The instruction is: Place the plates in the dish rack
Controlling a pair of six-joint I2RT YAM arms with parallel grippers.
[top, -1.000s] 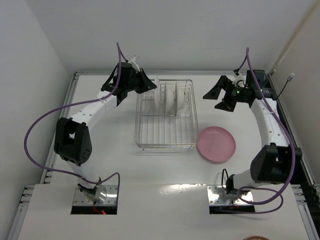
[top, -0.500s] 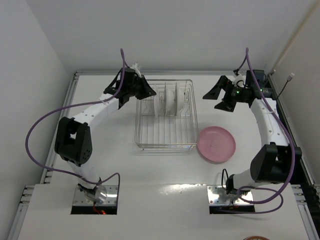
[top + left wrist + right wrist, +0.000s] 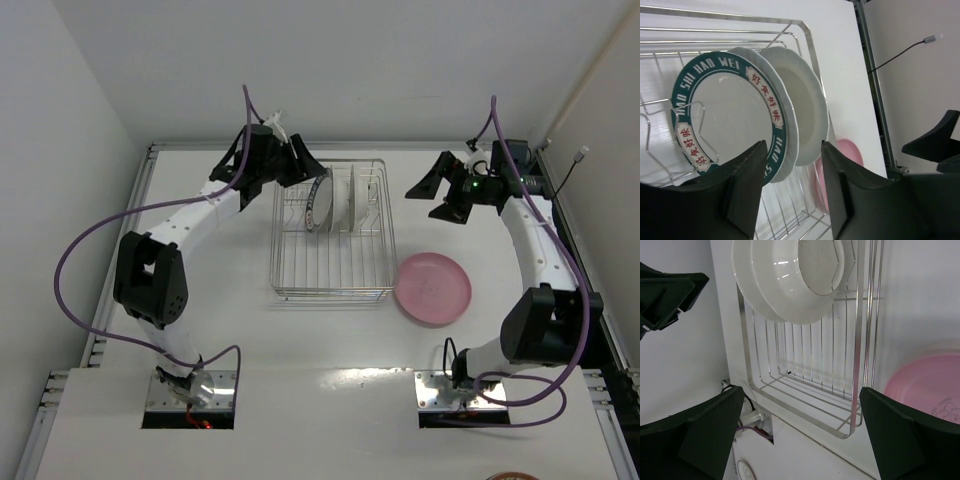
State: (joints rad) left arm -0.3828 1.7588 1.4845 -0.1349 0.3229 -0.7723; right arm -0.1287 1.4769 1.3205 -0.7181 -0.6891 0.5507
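The lettered plate (image 3: pixel 730 112) has a dark teal rim reading "HAO SHI HAO WEI", with red Chinese characters on white panels. It stands on edge in the dish rack (image 3: pixel 807 37), just beyond the left fingers (image 3: pixel 745 190), which are spread and clear of it. Two white plates (image 3: pixel 809 112) stand behind it. The pink plate (image 3: pixel 432 288) lies flat on the worktop (image 3: pixel 330 340), short of the right fingers (image 3: pixel 705 435), which are also spread and hold nothing.

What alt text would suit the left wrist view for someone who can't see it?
A white plate with a dark blue lettered rim stands on edge in a wire dish rack, a plain white plate behind it. The open left gripper frames the foreground; a pink plate lies beyond.
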